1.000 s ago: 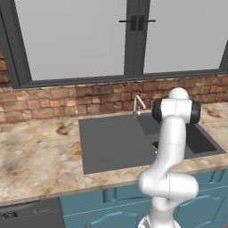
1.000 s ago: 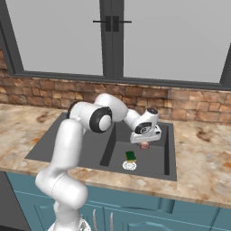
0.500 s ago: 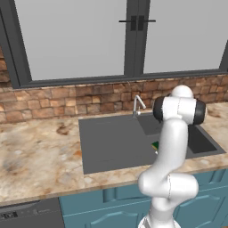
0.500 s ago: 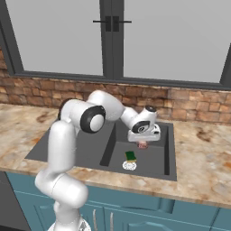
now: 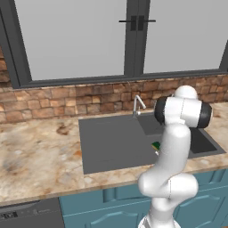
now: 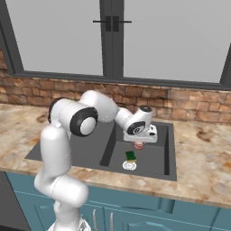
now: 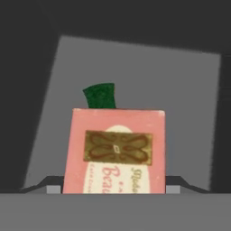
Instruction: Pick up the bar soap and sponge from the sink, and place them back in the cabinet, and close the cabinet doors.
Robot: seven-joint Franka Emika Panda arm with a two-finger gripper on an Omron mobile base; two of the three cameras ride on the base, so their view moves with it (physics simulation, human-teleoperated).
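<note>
Bar soap point(image 7: 115, 153) sits clamped in the gripper point(image 6: 139, 145), centre-right of the right base pic, raised above the sink point(image 6: 168, 149) basin, prob. so it clears the rim for the trip to the cabinet. Sponge point(image 6: 131, 156) lies on the basin floor just by the white drain point(image 6: 129, 165), lower centre. Vs a sec ago: arm's big joint swung left and up; soap looks a bit higher; sponge unmoved.

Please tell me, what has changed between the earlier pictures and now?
The arm's elbow has swung further to the left in the right base view, while the gripper stays over the sink basin, still closed on the bar soap. The sponge still lies on the basin floor by the drain.
</note>
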